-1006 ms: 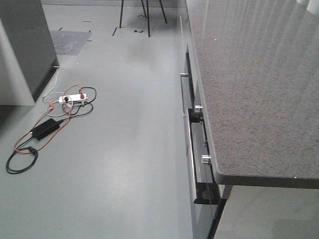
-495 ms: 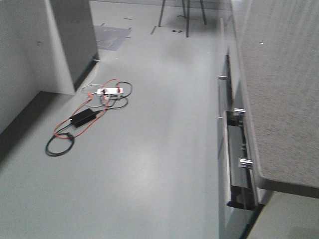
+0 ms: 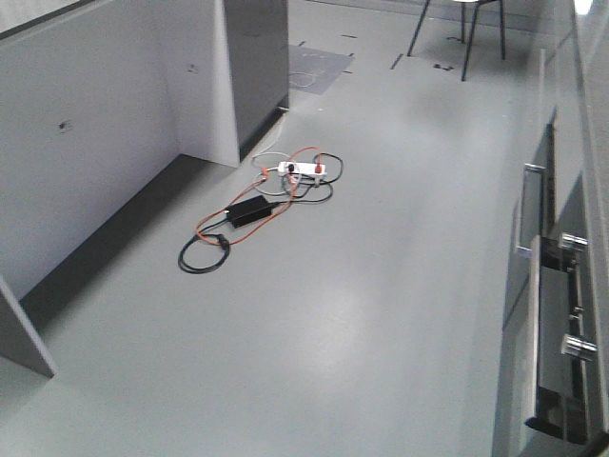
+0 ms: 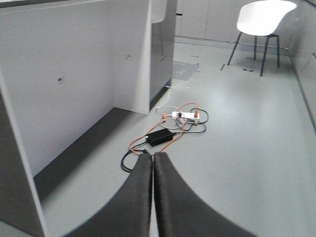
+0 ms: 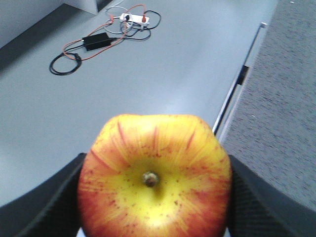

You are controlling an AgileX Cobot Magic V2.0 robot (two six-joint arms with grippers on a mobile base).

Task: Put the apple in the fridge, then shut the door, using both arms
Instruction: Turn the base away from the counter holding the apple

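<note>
The apple (image 5: 155, 177) is red with a yellow patch round its short stem, and it fills the lower right wrist view. My right gripper (image 5: 155, 165) is shut on it, with a dark finger (image 5: 49, 207) on each side, and holds it above the floor beside the counter. My left gripper (image 4: 153, 157) is shut and empty, pointing out nearly level over the grey floor. A tall dark grey unit (image 3: 257, 57) stands behind the light grey panels, also in the left wrist view (image 4: 168, 44). I cannot tell if it is the fridge. No white interior, shelves or door bins show.
A tangle of orange and black cables with a white power strip (image 3: 303, 171) and a black adapter (image 3: 249, 211) lies on the floor. Light grey panels (image 3: 95, 143) line the left. Counter drawers with metal handles (image 3: 561, 314) line the right. A white chair (image 4: 261, 17) stands far back.
The front view has swung left: the speckled counter slid off to the right edge, the cables shifted toward the middle, and the light grey panels on the left came into view.
</note>
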